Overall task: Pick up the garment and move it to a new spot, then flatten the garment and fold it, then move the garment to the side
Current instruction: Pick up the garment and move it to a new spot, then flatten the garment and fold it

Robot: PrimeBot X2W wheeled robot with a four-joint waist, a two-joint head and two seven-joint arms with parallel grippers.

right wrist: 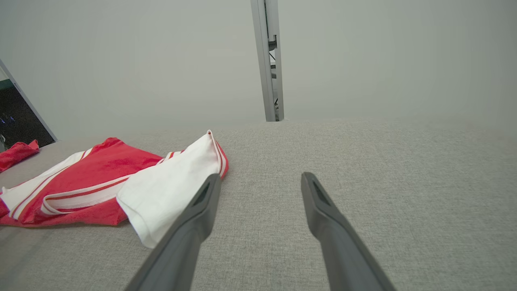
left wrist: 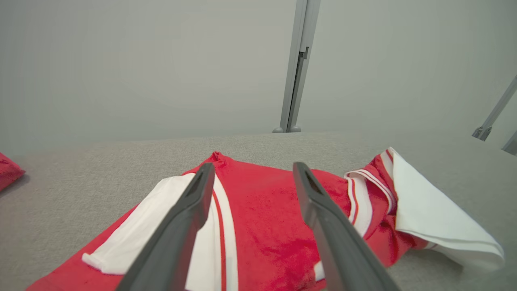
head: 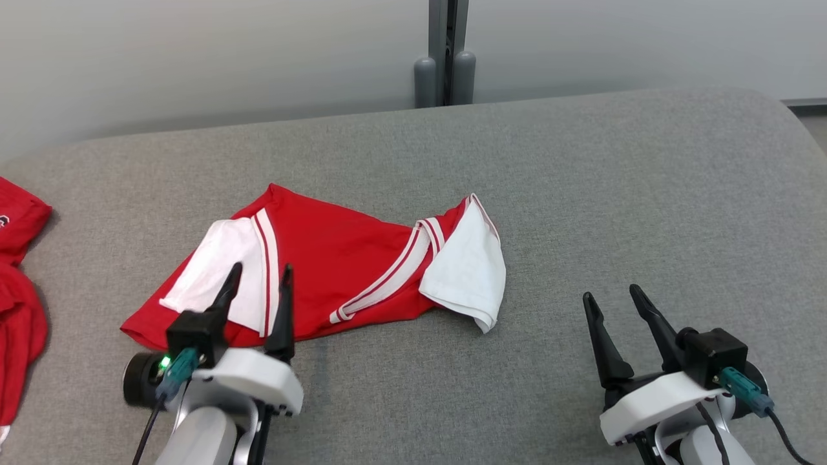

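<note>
The garment [head: 336,258] is red with white sleeves and white-striped trim, lying crumpled left of centre on the grey table [head: 581,194]. My left gripper [head: 261,284] hovers over its near left part, open, with nothing between the fingers; in the left wrist view the garment [left wrist: 266,218] lies under the spread fingers of the left gripper [left wrist: 254,171]. My right gripper [head: 610,297] stands open above bare table to the garment's right. In the right wrist view the right gripper [right wrist: 260,180] is open and the garment [right wrist: 101,178] lies to its left.
Another red cloth [head: 19,297] lies at the table's far left edge, also seen as a red cloth [right wrist: 18,153] in the right wrist view. A grey post [head: 446,51] stands behind the table against the pale wall. Bare table stretches right of the garment.
</note>
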